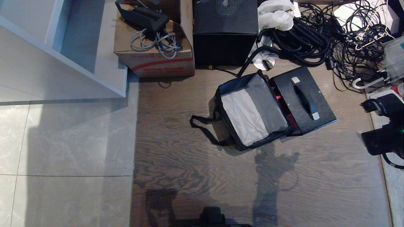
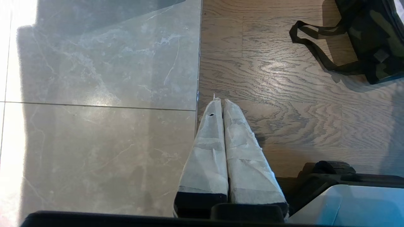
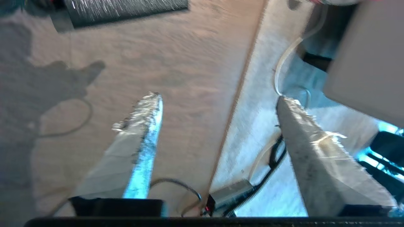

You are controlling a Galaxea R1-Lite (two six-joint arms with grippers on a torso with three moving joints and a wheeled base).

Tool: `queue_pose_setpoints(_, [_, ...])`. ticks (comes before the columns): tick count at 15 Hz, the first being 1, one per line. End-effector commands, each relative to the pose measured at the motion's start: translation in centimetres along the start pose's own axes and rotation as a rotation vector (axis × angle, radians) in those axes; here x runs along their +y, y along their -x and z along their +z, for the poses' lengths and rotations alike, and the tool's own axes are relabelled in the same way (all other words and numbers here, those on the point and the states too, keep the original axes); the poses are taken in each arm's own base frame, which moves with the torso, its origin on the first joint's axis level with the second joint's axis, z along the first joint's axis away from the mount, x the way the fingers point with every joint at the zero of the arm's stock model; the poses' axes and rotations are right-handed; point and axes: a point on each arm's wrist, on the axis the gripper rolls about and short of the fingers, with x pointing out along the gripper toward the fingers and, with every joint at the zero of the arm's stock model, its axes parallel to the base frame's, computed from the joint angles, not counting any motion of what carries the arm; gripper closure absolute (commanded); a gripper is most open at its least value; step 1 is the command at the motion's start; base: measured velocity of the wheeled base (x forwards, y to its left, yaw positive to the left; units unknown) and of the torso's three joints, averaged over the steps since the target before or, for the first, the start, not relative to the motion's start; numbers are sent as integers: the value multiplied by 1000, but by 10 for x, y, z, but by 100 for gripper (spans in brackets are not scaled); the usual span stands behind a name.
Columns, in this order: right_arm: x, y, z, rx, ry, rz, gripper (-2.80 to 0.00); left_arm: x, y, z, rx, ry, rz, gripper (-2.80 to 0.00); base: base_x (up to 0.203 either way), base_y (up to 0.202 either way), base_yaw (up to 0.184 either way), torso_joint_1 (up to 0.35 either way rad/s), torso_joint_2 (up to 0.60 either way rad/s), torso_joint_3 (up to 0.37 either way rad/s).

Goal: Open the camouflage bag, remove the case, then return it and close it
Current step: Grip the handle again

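The camouflage bag [image 1: 252, 113] lies open on the wood floor, its grey inside showing and nothing in it. Its black shoulder strap [image 1: 205, 126] trails to the left. The case [image 1: 303, 101], dark and speckled with a black bar handle [image 1: 304, 97], lies flat to the right of the bag, on the red flap lining. My right arm [image 1: 385, 132] is at the right edge, apart from the case. The right gripper [image 3: 217, 101] is open and holds nothing; the case's edge [image 3: 126, 9] lies ahead of it. My left gripper [image 2: 222, 101] is shut and hangs parked over the floor, with the bag [image 2: 372, 41] off to one side.
A large black cube box [image 1: 224, 31] and a cardboard box [image 1: 154, 41] with cables stand behind the bag. A tangle of black cables [image 1: 315, 34] fills the back right. A white shelf unit [image 1: 63, 47] is at the back left, on grey tile floor [image 1: 63, 142].
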Motion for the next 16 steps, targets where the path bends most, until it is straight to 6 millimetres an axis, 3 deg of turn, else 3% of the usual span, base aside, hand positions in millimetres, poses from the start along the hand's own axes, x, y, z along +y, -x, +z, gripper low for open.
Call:
queue_pose_setpoints(1, [-23, 40, -13, -24, -27, -33, -280, 0, 0, 0, -1, 0, 0, 0, 0, 0, 0, 0, 0, 0])
queue_pose_setpoints(3, [-34, 51, -33, 31, -47, -109, -280, 0, 0, 0, -1, 0, 0, 0, 0, 0, 0, 0, 0, 0])
queue_pose_setpoints(4, [-38, 56, -40, 42, -58, -136, -173, 0, 0, 0, 0, 0, 0, 0, 0, 0, 0, 0, 0, 0])
queue_pose_setpoints(5, [-42, 62, -46, 45, -70, -156, 0, 0, 0, 0, -1, 0, 0, 0, 0, 0, 0, 0, 0, 0])
queue_pose_setpoints(11, [-36, 92, -88, 68, -39, -112, 0, 0, 0, 0, -1, 0, 0, 0, 0, 0, 0, 0, 0, 0])
queue_pose_setpoints(16, [-33, 107, -105, 20, -121, -125, 0, 0, 0, 0, 0, 0, 0, 0, 0, 0, 0, 0, 0, 0])
